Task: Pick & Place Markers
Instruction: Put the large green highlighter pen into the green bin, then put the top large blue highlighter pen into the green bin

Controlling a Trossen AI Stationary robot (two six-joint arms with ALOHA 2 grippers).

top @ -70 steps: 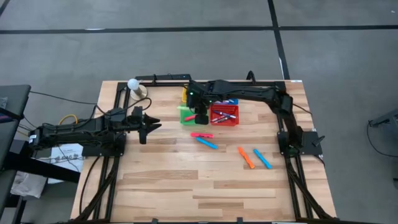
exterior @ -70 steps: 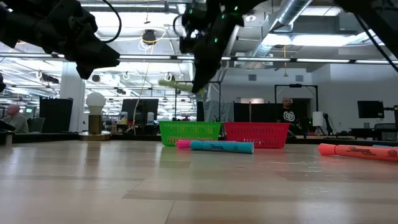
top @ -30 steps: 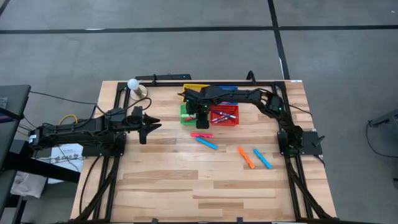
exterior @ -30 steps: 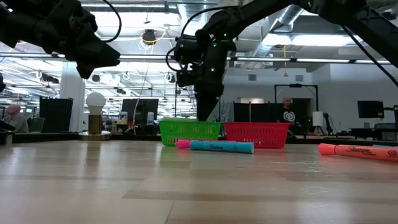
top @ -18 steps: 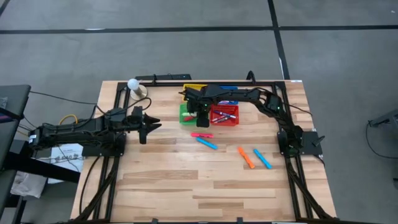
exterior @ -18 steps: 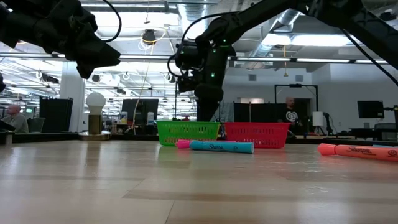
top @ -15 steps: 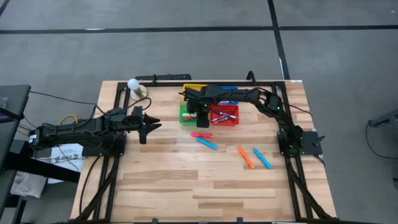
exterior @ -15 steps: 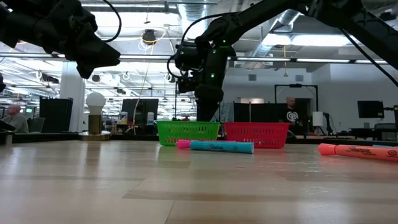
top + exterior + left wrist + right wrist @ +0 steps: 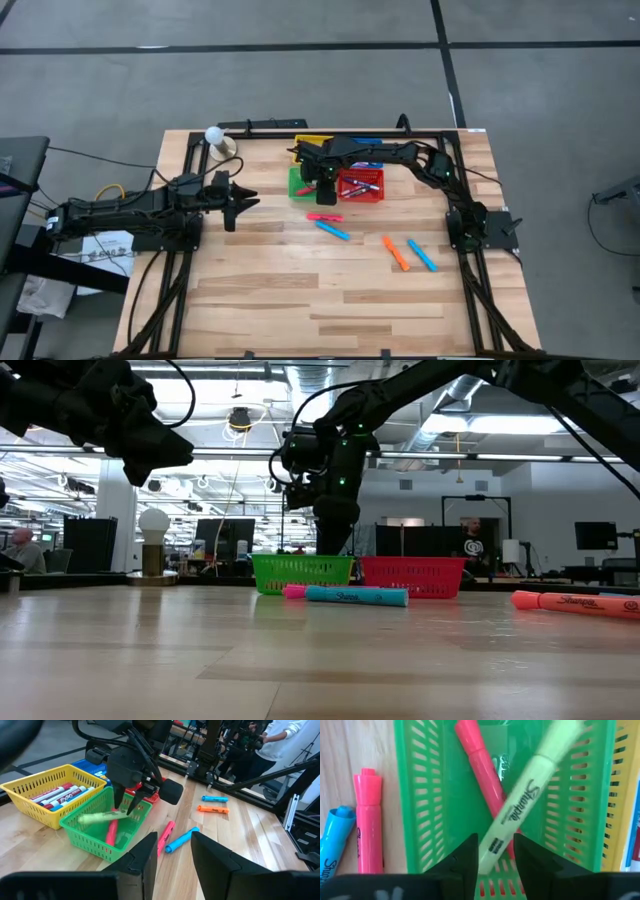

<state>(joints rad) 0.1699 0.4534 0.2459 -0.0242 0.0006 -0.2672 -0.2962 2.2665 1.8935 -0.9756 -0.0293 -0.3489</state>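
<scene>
My right gripper (image 9: 496, 852) points down over the green basket (image 9: 300, 183), fingers open. A pale yellow-green marker (image 9: 520, 805) lies slanted just under them, one end between the fingertips and the other blurred. In the left wrist view it shows as a blurred, level streak (image 9: 100, 817) above the basket floor. A pink marker (image 9: 480, 765) lies in the basket. My left gripper (image 9: 245, 200) waits open at the table's left, clear of everything. A pink (image 9: 323, 216), a blue (image 9: 333, 230), an orange (image 9: 395, 253) and another blue marker (image 9: 421, 254) lie on the table. My right gripper has the pale marker's end (image 9: 492, 847) between its open fingers, which point down from above. Whether a finger still touches it, I cannot tell. The marker hangs nearly level over the green basket, its other end blurred.
A red basket (image 9: 360, 185) with several markers stands right of the green one. Behind them are a yellow basket (image 9: 47, 795) with markers and a blue basket (image 9: 92, 767). A white ball on a stand (image 9: 214, 135) sits at the far left. The nearest third of the table is bare wood.
My right gripper came down with the pale marker from well above the green basket until its fingers stood just over it, and has since kept still there.
</scene>
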